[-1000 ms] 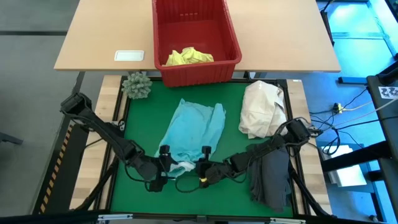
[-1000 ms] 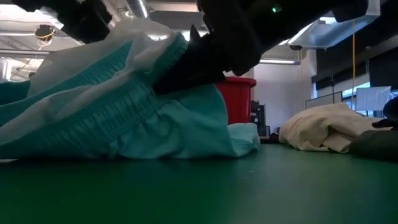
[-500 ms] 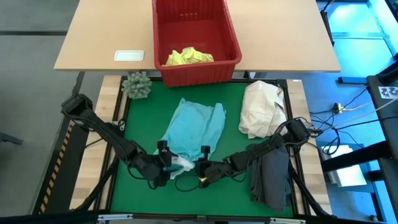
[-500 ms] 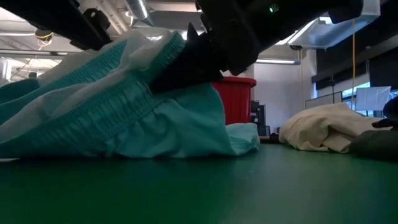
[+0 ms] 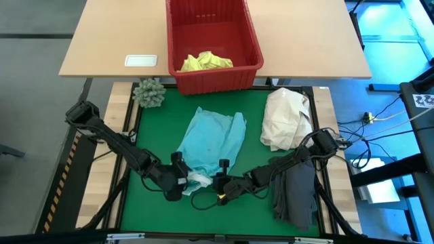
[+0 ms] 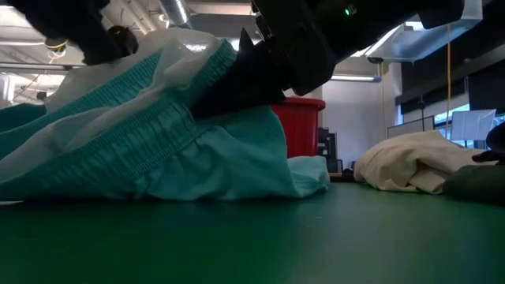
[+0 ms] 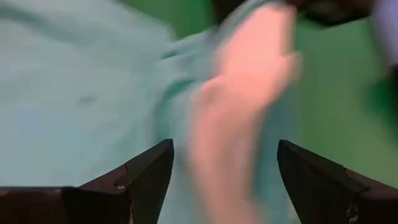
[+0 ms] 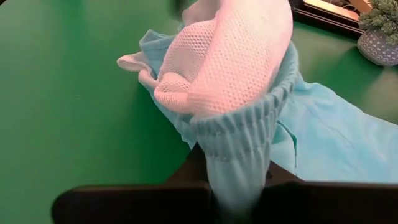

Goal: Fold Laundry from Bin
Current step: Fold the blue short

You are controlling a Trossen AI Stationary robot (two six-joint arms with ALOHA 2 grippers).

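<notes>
While the right gripper [image 5: 218,184] stays clamped on the turquoise garment's [image 5: 210,141] waistband to pin that edge, the high view shows the left gripper [image 5: 180,177] just beside it, fingers spread, holding nothing. One yellow garment [image 5: 205,62] lies in the bin [image 5: 252,42] beyond both; one grey garment [image 5: 296,193] lies beside the right arm. Right wrist view: waistband [image 8: 239,140] pinched between the fingers, white mesh lining [image 8: 230,59] bulging just ahead.

Green tabletop [image 5: 156,129], bearing: turquoise garment [image 5: 210,139] at both pincers; cream bundle [image 5: 286,118] beyond right pincer [image 5: 218,188]; grey garment [image 5: 297,196] beside it; potted succulent [image 5: 148,92] well beyond left pincer [image 5: 178,177].
</notes>
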